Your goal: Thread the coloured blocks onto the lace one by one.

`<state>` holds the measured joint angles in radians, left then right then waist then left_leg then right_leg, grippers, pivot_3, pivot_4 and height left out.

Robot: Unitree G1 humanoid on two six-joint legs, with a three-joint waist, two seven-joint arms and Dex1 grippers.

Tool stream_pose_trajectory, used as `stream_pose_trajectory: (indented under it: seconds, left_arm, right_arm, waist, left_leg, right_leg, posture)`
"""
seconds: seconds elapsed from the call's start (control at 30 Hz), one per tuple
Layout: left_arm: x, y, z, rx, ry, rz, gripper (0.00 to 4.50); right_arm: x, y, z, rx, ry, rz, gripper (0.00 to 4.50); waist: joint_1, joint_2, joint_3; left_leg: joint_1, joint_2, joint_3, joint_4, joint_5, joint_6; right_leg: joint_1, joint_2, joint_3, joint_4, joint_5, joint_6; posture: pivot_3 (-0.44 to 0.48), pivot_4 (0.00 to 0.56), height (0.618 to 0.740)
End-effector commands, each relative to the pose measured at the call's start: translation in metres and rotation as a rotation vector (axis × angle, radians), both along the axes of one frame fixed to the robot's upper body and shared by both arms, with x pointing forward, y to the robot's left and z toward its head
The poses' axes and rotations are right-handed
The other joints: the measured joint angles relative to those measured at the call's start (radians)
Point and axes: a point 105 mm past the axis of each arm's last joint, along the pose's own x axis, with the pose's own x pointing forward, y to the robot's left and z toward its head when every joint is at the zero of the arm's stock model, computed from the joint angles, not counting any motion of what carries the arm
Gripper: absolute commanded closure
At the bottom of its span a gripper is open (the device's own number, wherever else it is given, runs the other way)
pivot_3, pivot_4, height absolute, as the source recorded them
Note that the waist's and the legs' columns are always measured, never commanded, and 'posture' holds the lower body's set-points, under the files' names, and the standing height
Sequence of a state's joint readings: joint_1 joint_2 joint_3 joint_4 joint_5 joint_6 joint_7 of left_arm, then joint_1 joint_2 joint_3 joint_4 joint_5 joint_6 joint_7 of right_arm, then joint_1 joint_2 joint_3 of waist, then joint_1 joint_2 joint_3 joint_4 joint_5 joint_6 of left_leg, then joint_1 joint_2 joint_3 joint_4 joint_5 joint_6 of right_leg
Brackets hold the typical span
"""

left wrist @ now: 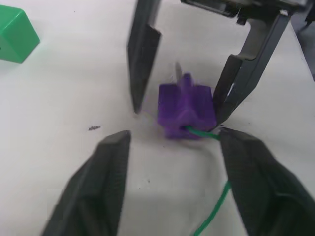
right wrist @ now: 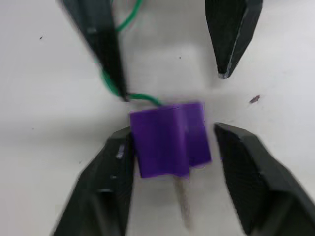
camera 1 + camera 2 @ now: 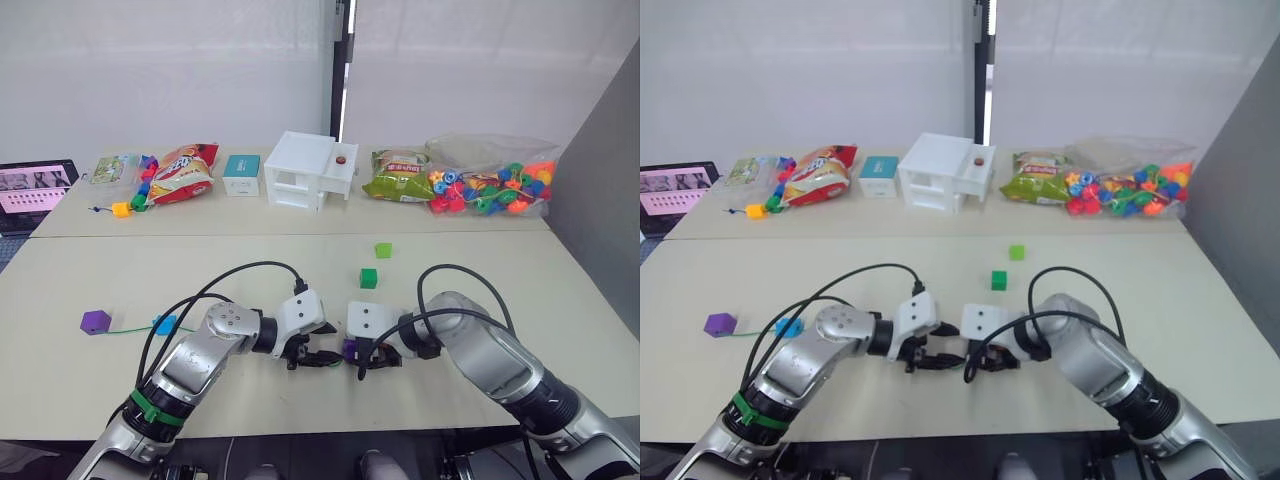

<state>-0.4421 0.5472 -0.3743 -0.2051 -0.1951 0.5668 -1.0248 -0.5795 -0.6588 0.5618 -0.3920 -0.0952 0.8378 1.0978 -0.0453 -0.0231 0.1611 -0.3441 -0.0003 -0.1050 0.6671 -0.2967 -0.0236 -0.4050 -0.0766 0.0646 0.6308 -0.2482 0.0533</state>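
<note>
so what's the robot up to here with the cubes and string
It is threading small plastic cubes onto a thin green lace. Both end effectors, left and right, are open around a purple cube on the table; the lace's grey tip pokes out of it. Another purple cube and a blue one lie along the lace; two green cubes wait loose.

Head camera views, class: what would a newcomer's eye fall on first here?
First, the two grippers, left and right, meeting nose to nose at the near edge of the beige table, both open around a small purple plastic cube with the thin green lace running into it. Next, the bright heap of multicoloured round beads at the far right.
</note>
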Motion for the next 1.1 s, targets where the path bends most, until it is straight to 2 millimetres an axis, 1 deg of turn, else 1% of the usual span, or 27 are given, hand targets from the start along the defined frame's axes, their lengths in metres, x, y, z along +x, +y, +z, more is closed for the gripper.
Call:
stream_pose_trajectory:
  seconds: [0.03, 0.07, 0.1, 0.3, 0.4, 0.5, 0.7, 0.83, 1.0, 1.1]
  left_arm:
    - [-0.004, -0.005, 0.009, 0.011, -0.042, -0.061, 1.00]
    - [-0.004, -0.007, 0.007, 0.015, -0.046, -0.070, 1.00]
    - [-0.003, -0.010, 0.005, 0.020, -0.053, -0.076, 1.00]
    - [-0.004, -0.029, 0.001, 0.007, -0.044, -0.135, 1.00]
    - [-0.003, -0.037, -0.004, 0.008, -0.023, -0.145, 1.00]
    - [-0.001, -0.044, -0.006, -0.002, -0.006, -0.130, 1.00]
    - [-0.008, -0.050, -0.008, -0.008, 0.036, -0.130, 1.00]
    - [0.002, -0.054, -0.010, 0.011, 0.009, -0.067, 1.00]
    - [0.001, -0.053, -0.011, 0.018, 0.001, -0.073, 1.00]
    - [-0.001, -0.052, -0.009, 0.013, 0.004, -0.092, 1.76]
  right_arm:
    - [-0.011, 0.004, -0.010, 0.015, 0.074, 0.014, 0.52]
    - [-0.012, 0.002, -0.009, 0.018, 0.072, 0.013, 0.12]
    - [-0.013, 0.000, -0.007, 0.018, 0.070, 0.012, 0.05]
    - [-0.024, -0.024, -0.001, 0.009, 0.054, -0.001, 0.05]
    - [-0.024, -0.033, 0.000, 0.005, 0.038, -0.017, 0.05]
    - [-0.018, -0.039, 0.001, 0.004, 0.009, -0.037, 0.05]
    - [-0.014, -0.044, -0.002, 0.000, -0.004, -0.054, 0.05]
    - [-0.013, -0.046, -0.004, -0.004, -0.007, -0.064, 0.05]
    - [-0.010, -0.046, -0.004, 0.000, -0.016, -0.075, 0.05]
    - [-0.008, -0.046, -0.005, 0.000, -0.021, -0.077, 0.00]
  waist:
    - [0.002, 0.000, 0.000]
    - [0.004, 0.000, 0.000]
    - [0.005, 0.000, 0.000]
    - [0.030, 0.001, 0.001]
    - [0.034, 0.001, 0.001]
    - [0.033, 0.001, 0.001]
    - [0.032, 0.001, 0.001]
    - [0.034, 0.001, 0.001]
    - [0.032, 0.001, 0.001]
    - [0.032, 0.001, 0.001]
  left_leg:
    - [0.000, 0.000, 0.000, 0.000, 0.000, 0.000]
    - [0.000, 0.000, 0.000, 0.000, 0.000, 0.000]
    - [-0.001, -0.001, 0.000, 0.000, 0.000, 0.000]
    - [-0.004, -0.002, 0.000, 0.000, 0.000, 0.000]
    - [-0.009, -0.002, 0.000, 0.002, 0.000, 0.000]
    - [-0.009, -0.002, 0.000, 0.003, 0.000, 0.000]
    - [-0.009, -0.002, 0.000, 0.006, 0.000, 0.001]
    - [-0.009, -0.002, 0.000, 0.009, 0.000, 0.001]
    - [-0.009, -0.002, 0.000, 0.011, 0.000, 0.001]
    - [-0.008, -0.002, 0.000, 0.011, 0.000, 0.001]
  right_leg:
    - [0.000, 0.000, 0.000, 0.000, 0.000, 0.000]
    - [0.000, 0.000, 0.000, 0.000, 0.000, 0.000]
    - [0.000, -0.001, 0.000, 0.000, 0.000, 0.000]
    - [-0.002, -0.002, 0.000, -0.001, 0.000, 0.000]
    - [-0.005, -0.001, 0.000, -0.001, 0.000, 0.001]
    - [-0.005, -0.002, 0.000, -0.001, 0.000, 0.001]
    - [-0.005, -0.001, 0.000, -0.001, 0.000, 0.001]
    - [-0.003, -0.001, 0.000, -0.001, 0.000, 0.001]
    - [-0.001, -0.001, 0.000, -0.001, 0.000, 0.001]
    - [-0.001, -0.001, 0.000, -0.001, 0.000, 0.001]
  posture:
    - [0.000, 0.150, 0.740]
    - [0.000, 0.150, 0.740]
    - [0.000, 0.150, 0.740]
    - [0.000, 0.150, 0.740]
    - [0.000, 0.150, 0.740]
    - [0.000, 0.150, 0.740]
    - [0.000, 0.150, 0.740]
    - [0.000, 0.150, 0.740]
    - [0.000, 0.150, 0.740]
    - [0.000, 0.150, 0.740]
